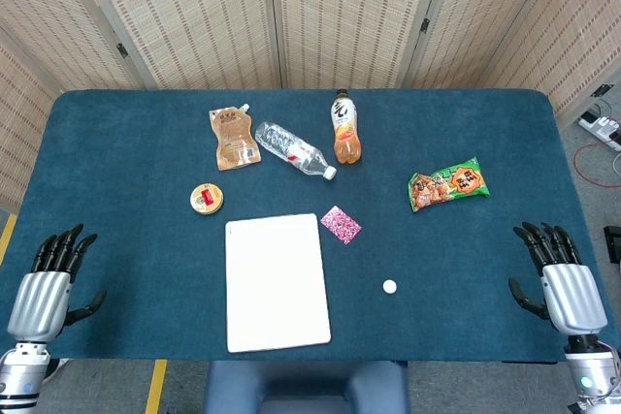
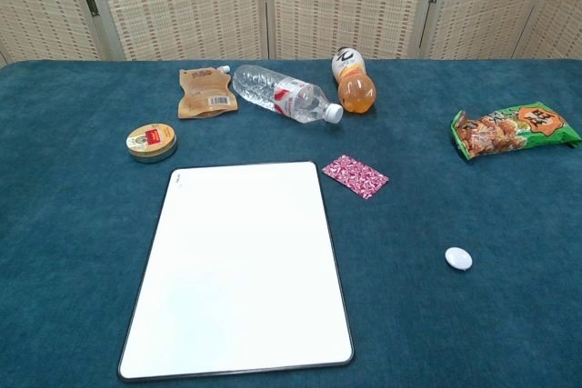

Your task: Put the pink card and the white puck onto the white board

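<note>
Two metal hands, left hand (image 1: 41, 290), right hand (image 1: 568, 288), empty, fingers spread, flat rectangular white board (image 2: 238, 265), patterned pink card (image 2: 355, 175), round white puck (image 2: 458, 258)

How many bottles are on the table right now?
2. A clear plastic water bottle lies on its side at the back, beside the brown spouted pouch. An orange drink bottle sits just right of it. None seem hidden.

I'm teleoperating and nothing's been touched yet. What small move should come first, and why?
Probably bring the right hand toward the white puck. Both hands hover open at the table's edges, the board is bare, and the puck lies on the right hand's side.
</note>
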You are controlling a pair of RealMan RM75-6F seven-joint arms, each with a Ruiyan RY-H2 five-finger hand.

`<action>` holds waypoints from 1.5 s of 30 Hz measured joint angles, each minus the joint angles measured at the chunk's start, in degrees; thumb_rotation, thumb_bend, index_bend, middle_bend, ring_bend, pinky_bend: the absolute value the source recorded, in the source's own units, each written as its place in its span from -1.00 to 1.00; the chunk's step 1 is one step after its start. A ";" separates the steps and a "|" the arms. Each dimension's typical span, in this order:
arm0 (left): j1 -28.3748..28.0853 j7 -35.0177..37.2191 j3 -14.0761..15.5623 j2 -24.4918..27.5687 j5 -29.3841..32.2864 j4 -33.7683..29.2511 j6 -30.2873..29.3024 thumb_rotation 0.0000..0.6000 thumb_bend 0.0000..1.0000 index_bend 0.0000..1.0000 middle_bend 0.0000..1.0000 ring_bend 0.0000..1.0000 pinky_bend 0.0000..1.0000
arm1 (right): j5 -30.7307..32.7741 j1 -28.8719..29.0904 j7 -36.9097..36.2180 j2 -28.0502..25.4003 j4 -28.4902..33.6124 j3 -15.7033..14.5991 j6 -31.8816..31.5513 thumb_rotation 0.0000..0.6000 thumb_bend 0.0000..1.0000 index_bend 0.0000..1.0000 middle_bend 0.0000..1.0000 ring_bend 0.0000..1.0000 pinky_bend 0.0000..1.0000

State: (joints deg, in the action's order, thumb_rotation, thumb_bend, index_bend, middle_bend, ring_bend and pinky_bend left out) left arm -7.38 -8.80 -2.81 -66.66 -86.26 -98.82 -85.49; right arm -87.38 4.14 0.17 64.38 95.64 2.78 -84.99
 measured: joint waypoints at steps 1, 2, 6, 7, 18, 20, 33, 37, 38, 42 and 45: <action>0.08 -0.08 -0.09 -0.20 -0.06 0.12 -0.29 1.00 -0.37 -0.75 -0.94 -0.87 -1.00 | -0.03 -0.06 0.01 -0.11 0.11 -0.03 -0.06 1.00 -0.21 -0.76 -0.76 -0.96 -1.00; 0.15 -0.20 -0.14 -0.34 -0.12 0.18 -0.47 1.00 -0.37 -0.75 -0.95 -0.87 -1.00 | -0.05 -0.14 0.00 -0.23 0.26 -0.09 -0.13 1.00 -0.21 -0.76 -0.76 -0.96 -1.00; 0.28 -0.67 -0.11 -0.46 -0.21 0.16 -0.55 1.00 -0.37 -0.75 -0.95 -0.87 -1.00 | 0.14 -0.65 -0.53 -1.13 1.14 -0.42 -0.26 1.00 -0.21 -0.76 -0.76 -0.96 -1.00; 0.28 -0.72 -0.13 -0.49 -0.21 0.17 -0.57 1.00 -0.37 -0.75 -0.95 -0.87 -1.00 | 0.20 -0.73 -0.68 -1.35 1.30 -0.49 -0.25 1.00 -0.21 -0.76 -0.76 -0.96 -1.00; 0.30 -1.14 -0.26 -0.79 -0.19 0.34 -0.60 1.00 -0.37 -0.75 -0.94 -0.87 -1.00 | -0.30 -0.42 -0.73 -2.40 2.30 -0.62 0.47 1.00 -0.21 -0.76 -0.76 -0.96 -1.00; 0.30 -1.18 -0.22 -0.84 -0.08 0.39 -0.46 1.00 -0.37 -0.75 -0.95 -0.87 -1.00 | -0.37 -0.09 -0.55 -2.44 2.45 -0.59 0.97 1.00 -0.21 -0.76 -0.76 -0.96 -1.00; 0.57 -0.93 0.06 -0.98 0.31 0.85 -0.14 1.00 -0.37 -0.74 -0.94 -0.87 -1.00 | 0.35 11.49 4.48 -3.44 5.21 2.56 16.83 1.00 -0.21 -0.76 -0.76 -0.96 -1.00; 0.94 -0.59 0.32 -0.79 0.38 1.00 -0.33 1.00 -0.37 -0.74 -0.95 -0.87 -1.00 | 4.03 17.85 6.83 -2.46 5.01 4.57 25.99 1.00 -0.21 -0.73 -0.75 -0.94 -1.00; 1.05 -0.51 0.37 -0.74 0.39 1.05 -0.40 1.00 -0.37 -0.74 -0.95 -0.87 -1.00 | 5.23 19.49 7.59 -2.03 4.80 5.06 28.14 1.00 -0.21 -0.73 -0.75 -0.94 -1.00; 1.34 -0.29 0.45 -0.58 0.56 1.21 -0.62 1.00 -0.37 -0.74 -0.94 -0.87 -1.00 | 11.11 26.39 11.81 0.60 3.29 7.12 35.89 1.00 -0.21 -0.73 -0.75 -0.95 -1.00; 1.60 -0.01 0.45 -0.41 0.77 1.29 -0.82 1.00 -0.37 -0.74 -0.95 -0.87 -1.00 | 14.85 30.77 14.95 3.47 1.36 8.09 40.18 1.00 -0.21 -0.72 -0.75 -0.94 -1.00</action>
State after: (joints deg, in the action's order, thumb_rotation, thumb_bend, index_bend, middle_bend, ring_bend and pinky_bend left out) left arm -5.78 -8.81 -2.36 -67.07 -85.49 -97.52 -86.31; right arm -72.53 34.91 15.12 67.85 96.99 10.86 -44.81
